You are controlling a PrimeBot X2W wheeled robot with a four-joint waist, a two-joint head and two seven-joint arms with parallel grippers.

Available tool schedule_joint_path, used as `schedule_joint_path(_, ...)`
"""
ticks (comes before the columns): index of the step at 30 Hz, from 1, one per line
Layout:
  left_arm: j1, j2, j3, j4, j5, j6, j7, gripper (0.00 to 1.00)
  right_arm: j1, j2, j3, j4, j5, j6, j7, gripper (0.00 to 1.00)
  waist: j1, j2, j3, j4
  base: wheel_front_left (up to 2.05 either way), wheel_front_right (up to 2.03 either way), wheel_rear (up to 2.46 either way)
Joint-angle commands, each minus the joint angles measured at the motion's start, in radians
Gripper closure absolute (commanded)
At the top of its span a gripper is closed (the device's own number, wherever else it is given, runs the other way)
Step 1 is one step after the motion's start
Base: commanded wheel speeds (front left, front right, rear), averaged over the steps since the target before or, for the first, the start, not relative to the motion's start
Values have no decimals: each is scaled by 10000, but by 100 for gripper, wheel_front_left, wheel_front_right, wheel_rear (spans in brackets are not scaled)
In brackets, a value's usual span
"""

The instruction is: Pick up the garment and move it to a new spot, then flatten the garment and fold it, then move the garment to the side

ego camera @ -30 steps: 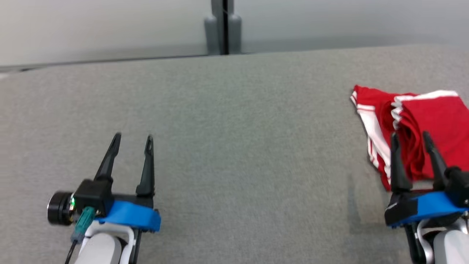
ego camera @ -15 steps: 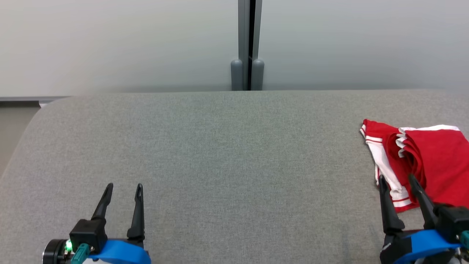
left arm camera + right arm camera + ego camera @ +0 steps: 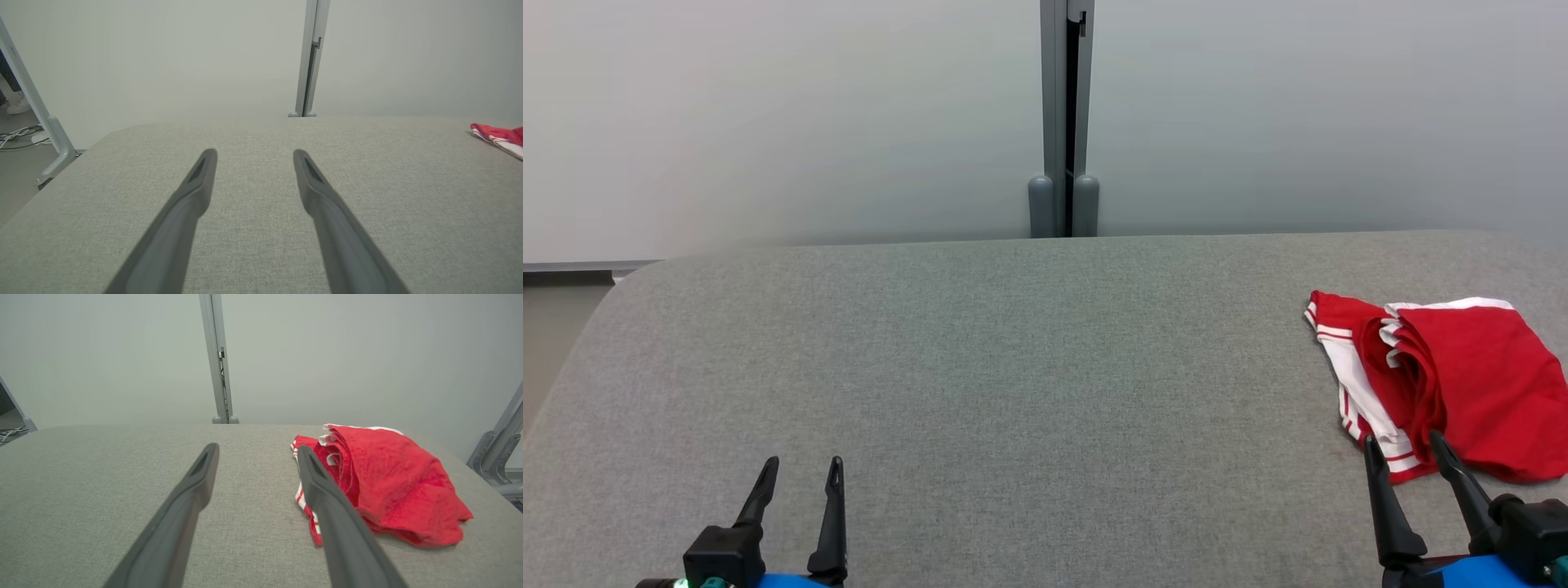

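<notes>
The garment is a red piece with white striped trim, lying loosely folded at the right side of the grey padded table. It shows large in the right wrist view and as a small red corner at the left wrist view's right edge. My right gripper stands open just in front of the garment's near edge, nothing between its fingers. My left gripper is open and empty at the near left, far from the garment, over bare cloth.
A pale partition wall with a grey vertical post stands behind the table. The table's left edge curves down to the floor. Metal frame legs show at the left and at the right.
The head camera has tilted up, so the table, the garment and both grippers sit lower in the picture. Both grippers stay open and nothing has been grasped.
</notes>
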Motion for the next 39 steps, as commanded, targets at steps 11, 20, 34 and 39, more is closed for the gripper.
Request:
schedule_joint_path(11,77,57,-51,-114,-165,32,17,0,143,3,-4,-165,29,1,69,0,0,2,41,-27,0,0,0)
schedule_joint_path(20,-75,116,-99,-144,-106,127,3,0,110,3,41,-88,62,1,44,0,0,2,105,-33,0,0,0)
schedule_joint_path(34,-113,-211,143,98,-1138,-57,222,100,-181,3,90,365,1226,0,141,100,2,2,194,-17,0,0,0)
schedule_joint_path(39,-237,-349,409,139,-1961,-211,423,100,-372,-27,100,576,2232,0,215,100,1,2,200,-25,0,0,0)
